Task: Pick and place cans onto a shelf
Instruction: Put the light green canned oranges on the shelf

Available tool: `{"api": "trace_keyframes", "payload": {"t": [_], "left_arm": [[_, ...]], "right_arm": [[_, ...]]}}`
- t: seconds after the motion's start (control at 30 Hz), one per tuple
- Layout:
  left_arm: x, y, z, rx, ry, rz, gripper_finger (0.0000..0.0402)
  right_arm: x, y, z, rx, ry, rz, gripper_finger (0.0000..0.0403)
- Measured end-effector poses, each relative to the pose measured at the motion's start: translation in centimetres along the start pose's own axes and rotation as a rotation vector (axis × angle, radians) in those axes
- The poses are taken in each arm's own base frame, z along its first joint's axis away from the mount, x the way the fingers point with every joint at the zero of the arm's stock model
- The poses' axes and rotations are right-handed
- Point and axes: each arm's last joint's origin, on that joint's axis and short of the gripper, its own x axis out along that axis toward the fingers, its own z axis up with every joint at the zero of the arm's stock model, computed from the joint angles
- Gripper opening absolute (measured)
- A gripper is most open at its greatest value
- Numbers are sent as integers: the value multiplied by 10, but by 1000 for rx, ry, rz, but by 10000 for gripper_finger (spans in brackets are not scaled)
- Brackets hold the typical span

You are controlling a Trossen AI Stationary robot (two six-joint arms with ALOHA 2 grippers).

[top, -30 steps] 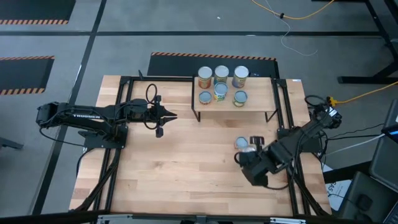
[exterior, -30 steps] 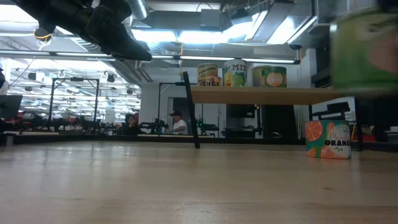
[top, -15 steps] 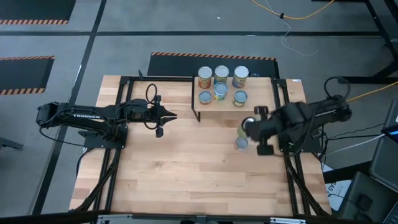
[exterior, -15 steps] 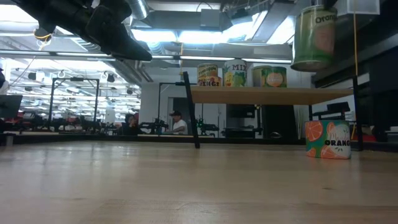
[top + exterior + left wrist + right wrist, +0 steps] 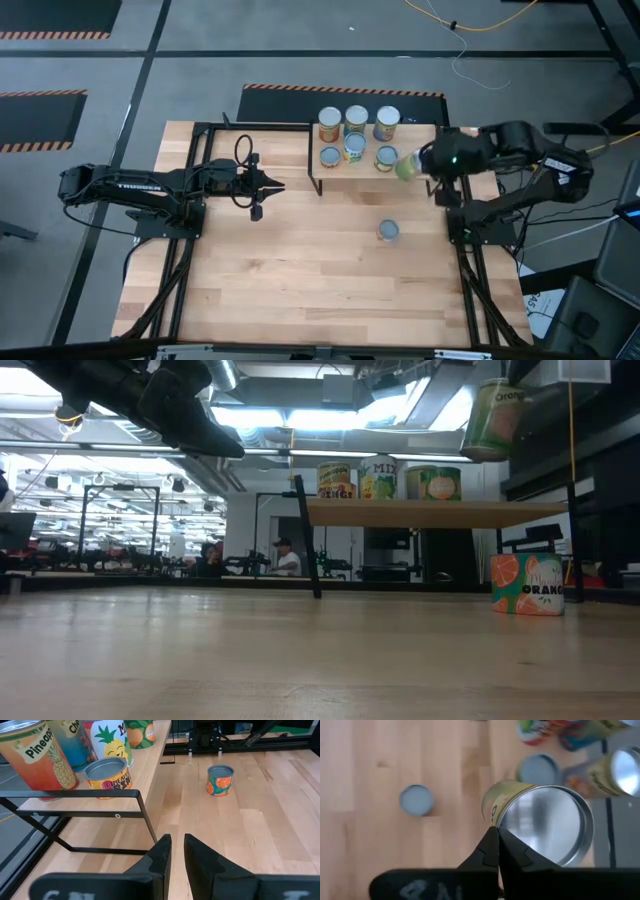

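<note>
The right gripper point(image 5: 418, 165) now hangs over the right end of the shelf point(image 5: 428, 150), and it carries a green can point(image 5: 406, 167) with it. A second ago this arm was low over the near right part of the table point(image 5: 300, 260), and half a second ago it was halfway, with the can lifted above the wood. In the low view the can point(image 5: 492, 420) sits high in the air, tilted, above the level of the shelf board point(image 5: 435, 512). In the right wrist view the two fingers point(image 5: 496, 847) are pressed together on the rim of the can point(image 5: 540, 825), so it is pinched by its edge.

Six cans point(image 5: 356, 136) already stand on the shelf in two rows. One orange can point(image 5: 388, 231) stays alone on the table, well apart from the shelf.

The left gripper point(image 5: 277, 187) has not moved; it waits just beside the left end of the shelf, fingers nearly closed with a thin gap and nothing between them.

I judge that the carry is almost finished, and what is left for this can is to lower it onto a free place at the right end and release.
</note>
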Motion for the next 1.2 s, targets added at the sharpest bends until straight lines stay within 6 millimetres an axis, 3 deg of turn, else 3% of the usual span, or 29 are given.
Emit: {"api": "trace_keyframes", "payload": {"t": [0.57,0.93,1.2], "left_arm": [[0,0,0,0,0,0,44],[0,0,0,0,0,0,44],[0,0,0,0,0,0,44]], "right_arm": [[13,-78,-16,69,41,-125,0],[46,-129,-25,146,141,-50,0],[71,-153,-30,214,192,21,0]]}}
